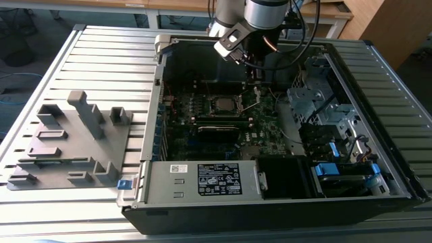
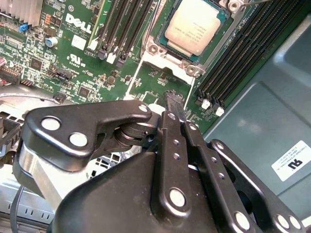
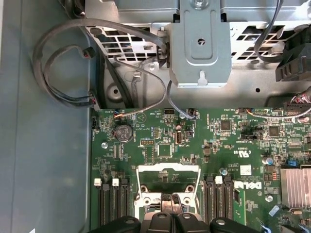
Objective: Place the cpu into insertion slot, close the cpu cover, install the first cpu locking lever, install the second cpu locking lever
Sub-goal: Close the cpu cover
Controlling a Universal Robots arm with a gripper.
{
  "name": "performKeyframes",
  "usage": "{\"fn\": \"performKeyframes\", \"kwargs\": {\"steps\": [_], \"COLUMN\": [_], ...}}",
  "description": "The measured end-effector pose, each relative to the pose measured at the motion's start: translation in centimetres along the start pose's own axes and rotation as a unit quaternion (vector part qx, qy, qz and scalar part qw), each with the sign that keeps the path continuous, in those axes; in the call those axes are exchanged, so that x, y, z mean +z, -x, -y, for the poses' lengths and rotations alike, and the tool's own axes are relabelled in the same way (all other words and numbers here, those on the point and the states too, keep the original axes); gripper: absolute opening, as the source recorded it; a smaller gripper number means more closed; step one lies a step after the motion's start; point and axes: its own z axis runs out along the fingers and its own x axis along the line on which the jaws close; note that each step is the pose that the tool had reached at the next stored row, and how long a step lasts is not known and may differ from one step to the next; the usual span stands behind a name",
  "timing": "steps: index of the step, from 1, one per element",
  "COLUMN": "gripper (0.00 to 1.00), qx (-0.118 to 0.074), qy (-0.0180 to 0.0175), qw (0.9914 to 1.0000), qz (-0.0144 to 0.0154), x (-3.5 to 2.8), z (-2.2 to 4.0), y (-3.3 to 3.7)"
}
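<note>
Slatted grey table (image 1: pixel 101 55) carries the open computer case (image 1: pixel 154 152), lying on its side. From the exterior view I see the cpu (image 1: pixel 223 103) seated flat in the insertion slot (image 2: pixel 151 48), metal top up. It is square, so it has no long axis, and its edges run parallel to the memory slots (image 2: pixel 243 53) flanking it. A locking lever (image 1: pixel 252 103) at its 3 o'clock looks raised, I think. My gripper (image 2: pixel 174 99) hangs at the cpu's 2 o'clock, clenched on nothing, fingertips pressed together.
</note>
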Motion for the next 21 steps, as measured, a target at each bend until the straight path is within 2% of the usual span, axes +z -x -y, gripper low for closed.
{"fn": "performKeyframes", "kwargs": {"steps": [11, 21], "gripper": [0.11, 0.11], "qx": [0.0, 0.0], "qy": [0.0, 0.0], "qw": [1.0, 1.0], "qz": [0.0, 0.0], "x": [0.06, 0.14], "z": [-0.87, -1.99], "y": [-0.04, -0.11]}}
